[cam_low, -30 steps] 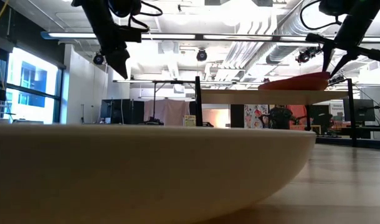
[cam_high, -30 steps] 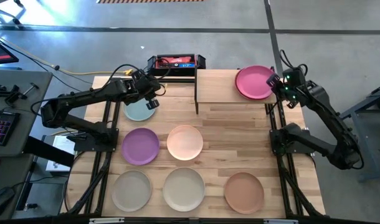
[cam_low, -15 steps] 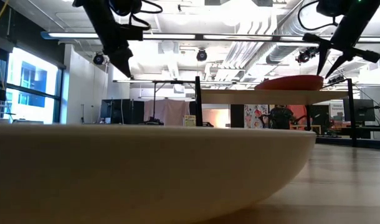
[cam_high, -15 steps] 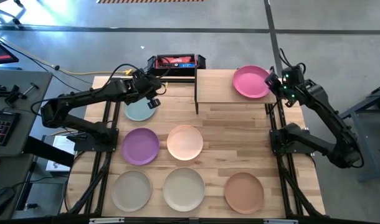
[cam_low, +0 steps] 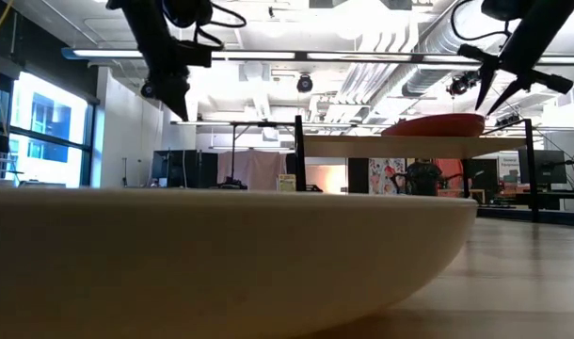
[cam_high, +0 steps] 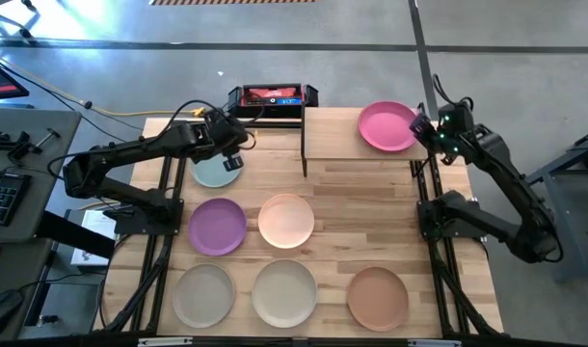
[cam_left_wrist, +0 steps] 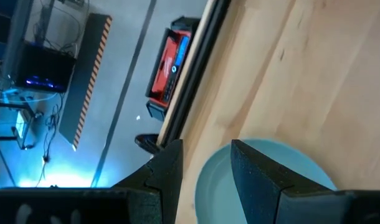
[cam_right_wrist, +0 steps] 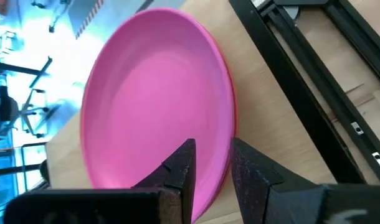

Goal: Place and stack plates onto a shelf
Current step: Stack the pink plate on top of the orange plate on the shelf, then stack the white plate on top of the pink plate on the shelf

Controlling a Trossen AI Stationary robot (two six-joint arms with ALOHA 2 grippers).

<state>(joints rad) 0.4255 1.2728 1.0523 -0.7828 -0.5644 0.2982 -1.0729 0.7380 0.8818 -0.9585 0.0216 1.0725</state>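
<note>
Shelf (cam_high: 337, 133): right pincer (cam_high: 421, 127) at pink plate (cam_high: 387, 126) rim, seemingly clear

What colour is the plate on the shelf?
Hot pink plate on the shelf; the right wrist view shows it best.

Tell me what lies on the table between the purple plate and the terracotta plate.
The peach plate and the cream plate flank that line, peach beside the purple plate, cream beside the terracotta plate; bare wood between them, per the high view.
</note>
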